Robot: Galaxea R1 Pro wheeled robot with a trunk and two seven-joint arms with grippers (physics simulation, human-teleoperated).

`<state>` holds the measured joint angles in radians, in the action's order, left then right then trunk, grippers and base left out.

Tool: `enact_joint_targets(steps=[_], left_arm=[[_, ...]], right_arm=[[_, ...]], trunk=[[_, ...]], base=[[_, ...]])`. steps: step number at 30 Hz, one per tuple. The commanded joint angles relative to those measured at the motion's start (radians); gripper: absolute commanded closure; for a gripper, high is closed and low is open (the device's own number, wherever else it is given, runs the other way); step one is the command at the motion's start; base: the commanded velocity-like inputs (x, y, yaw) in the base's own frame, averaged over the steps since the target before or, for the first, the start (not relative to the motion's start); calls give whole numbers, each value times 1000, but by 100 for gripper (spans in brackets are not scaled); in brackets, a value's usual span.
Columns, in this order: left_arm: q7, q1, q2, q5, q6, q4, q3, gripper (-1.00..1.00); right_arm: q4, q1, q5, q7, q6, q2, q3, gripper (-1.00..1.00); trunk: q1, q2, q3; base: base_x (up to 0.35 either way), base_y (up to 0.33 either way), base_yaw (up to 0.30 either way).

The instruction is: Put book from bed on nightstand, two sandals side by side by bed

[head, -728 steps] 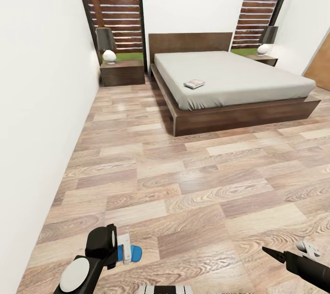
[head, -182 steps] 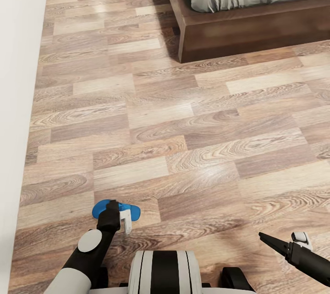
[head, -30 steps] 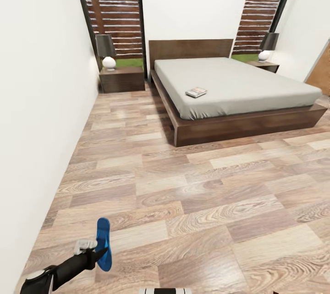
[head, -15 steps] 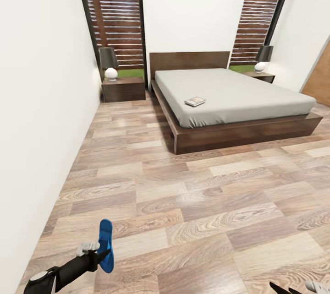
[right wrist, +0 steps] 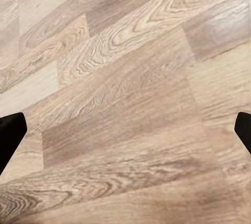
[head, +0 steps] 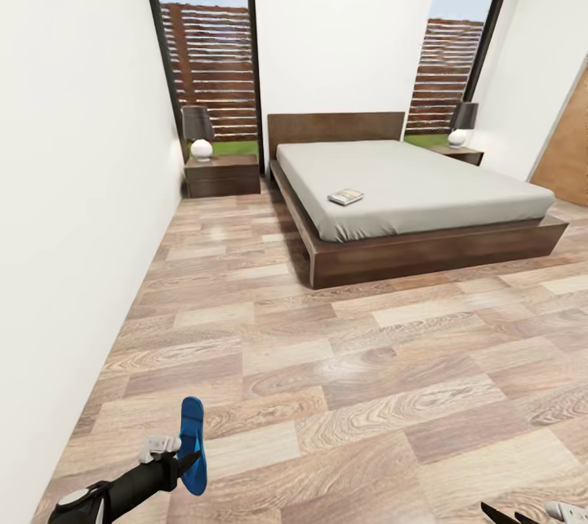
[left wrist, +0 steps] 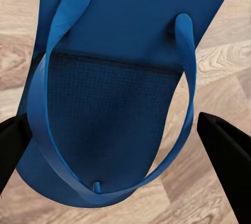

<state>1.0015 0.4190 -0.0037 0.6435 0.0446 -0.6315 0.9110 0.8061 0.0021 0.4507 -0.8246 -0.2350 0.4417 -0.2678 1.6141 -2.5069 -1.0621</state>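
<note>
My left gripper, low at the near left of the bedroom, holds a blue sandal clear of the plank floor, sole on edge. In the left wrist view the sandal shows its strap side, thong looping between my two dark fingers, the left touching its left edge, the right standing off the sole's right edge. The white left wall runs back to a nightstand in the far left corner, a dark-shaded lamp on it before a tall window. Just right of that nightstand stands the bed, headboard to the far wall, and the book lies on the grey mattress near its left, near edge. A second nightstand with its own lamp sits at the bed's far right, a brown door beyond it. At the near right corner my right gripper barely enters; in the right wrist view its fingertips stand wide apart at the edges over bare planks.
</note>
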Motion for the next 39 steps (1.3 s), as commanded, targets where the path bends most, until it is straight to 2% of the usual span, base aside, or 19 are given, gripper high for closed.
enact_joint_targets(steps=[1, 7, 19, 21, 25, 31, 39], left_arm=[[-4, 1, -1, 6, 5, 0, 6, 100], [-72, 1, -4, 5, 5, 1, 6, 100], [-88, 1, -5, 5, 5, 43, 6, 100], [-88, 1, -5, 6, 5, 44, 6, 100], [-87, 1, -5, 6, 5, 44, 6, 100], [-88, 1, -5, 7, 5, 45, 6, 100], [-89, 1, -5, 7, 5, 45, 6, 100]], right_arm=[[-7, 0, 9, -2, -10, 0, -1, -100], [-92, 0, 9, 0, -8, -1, -1, -100], [-120, 1, 8, 2, -3, -9, -1, -100], [-120, 0, 7, 3, -2, -19, 1, -100], [-120, 1, 5, 4, 1, -58, 1, -100], [-120, 1, 5, 3, 2, -63, 1, -100], [-120, 1, 5, 3, 2, -63, 1, -100]], trunk=[[-1, 0, 3], [-3, 1, 26], [-9, 4, 73], [-10, 5, 81], [-11, 6, 96], [-14, 7, 119], [-45, 63, 144]], base=[[0, 0, 0], [0, 0, 0], [0, 0, 0], [0, 0, 0], [0, 0, 0], [0, 0, 0], [0, 0, 0]])
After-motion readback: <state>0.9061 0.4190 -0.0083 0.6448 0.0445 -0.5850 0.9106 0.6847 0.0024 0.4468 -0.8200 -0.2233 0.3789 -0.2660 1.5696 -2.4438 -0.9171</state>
